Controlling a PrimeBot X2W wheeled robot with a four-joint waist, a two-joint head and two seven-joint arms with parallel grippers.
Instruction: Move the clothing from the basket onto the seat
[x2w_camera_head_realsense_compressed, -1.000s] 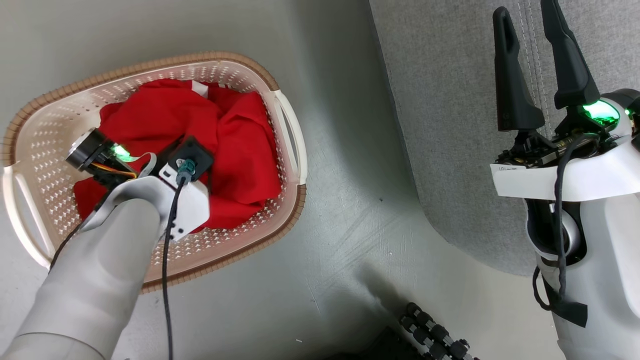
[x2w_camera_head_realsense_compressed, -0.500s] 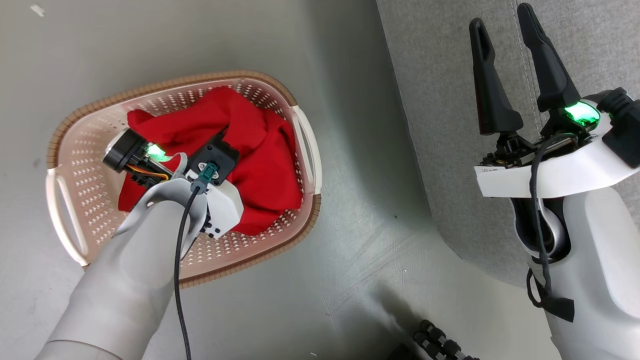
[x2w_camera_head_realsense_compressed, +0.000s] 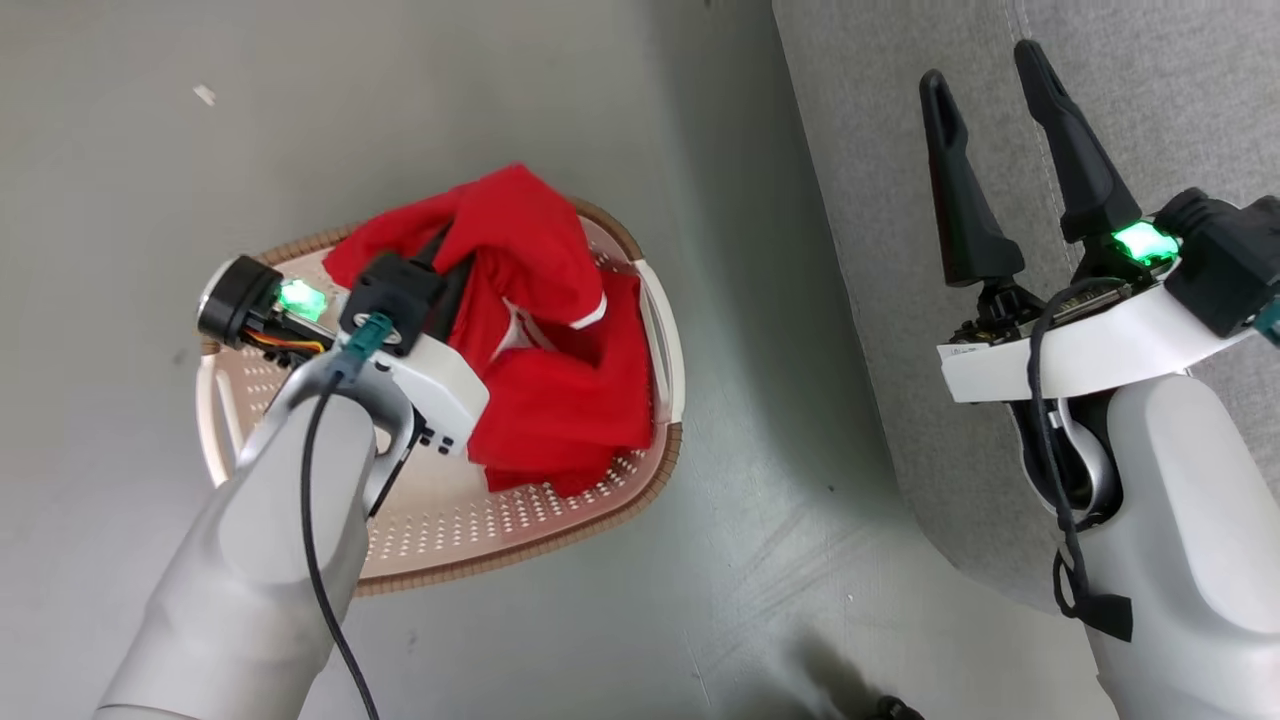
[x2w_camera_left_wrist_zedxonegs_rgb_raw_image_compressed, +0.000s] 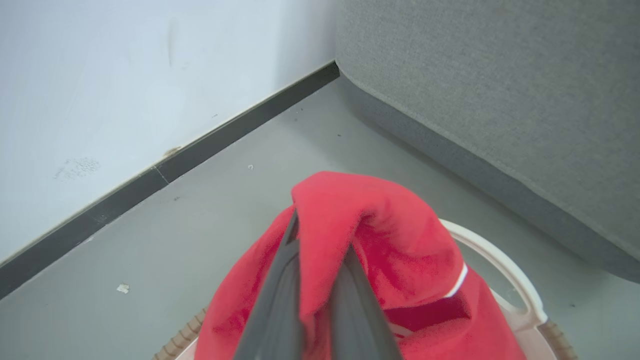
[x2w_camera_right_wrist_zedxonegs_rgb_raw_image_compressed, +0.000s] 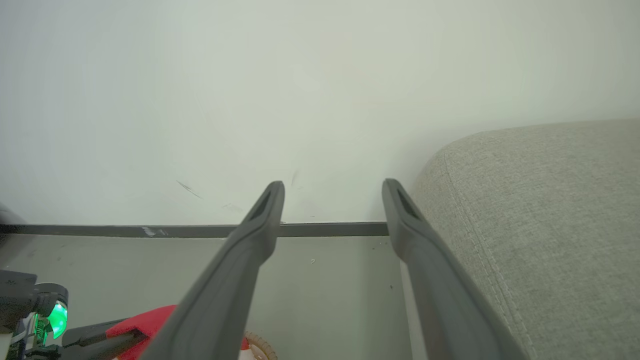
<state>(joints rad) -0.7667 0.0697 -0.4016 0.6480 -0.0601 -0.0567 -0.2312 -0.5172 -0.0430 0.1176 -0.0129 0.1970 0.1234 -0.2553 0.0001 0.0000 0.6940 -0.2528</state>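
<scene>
The red clothing (x2w_camera_head_realsense_compressed: 545, 340) with a white band hangs in a bunch from my left gripper (x2w_camera_head_realsense_compressed: 452, 258), which is shut on its top fold above the basket. Its lower folds rest inside the cream basket (x2w_camera_head_realsense_compressed: 440, 525) with the brown rim. In the left wrist view the fabric (x2w_camera_left_wrist_zedxonegs_rgb_raw_image_compressed: 380, 225) drapes over both fingers of the left gripper (x2w_camera_left_wrist_zedxonegs_rgb_raw_image_compressed: 320, 240), with the basket's handle (x2w_camera_left_wrist_zedxonegs_rgb_raw_image_compressed: 505, 270) below. My right gripper (x2w_camera_head_realsense_compressed: 983, 68) stands open and empty over the grey seat (x2w_camera_head_realsense_compressed: 1150, 100). The right wrist view shows the same gripper (x2w_camera_right_wrist_zedxonegs_rgb_raw_image_compressed: 334, 186) beside the seat's rounded edge (x2w_camera_right_wrist_zedxonegs_rgb_raw_image_compressed: 550, 225).
The basket stands on a grey floor (x2w_camera_head_realsense_compressed: 760, 480) between a pale wall with a dark baseboard (x2w_camera_left_wrist_zedxonegs_rgb_raw_image_compressed: 210, 142) and the seat's side (x2w_camera_left_wrist_zedxonegs_rgb_raw_image_compressed: 500, 90). A small white scrap (x2w_camera_head_realsense_compressed: 204, 95) lies on the floor beyond the basket.
My left gripper has risen and pulled the red clothing up out of the basket, so a fold now stands above the rim. The head camera has shifted. The right gripper stays open.
</scene>
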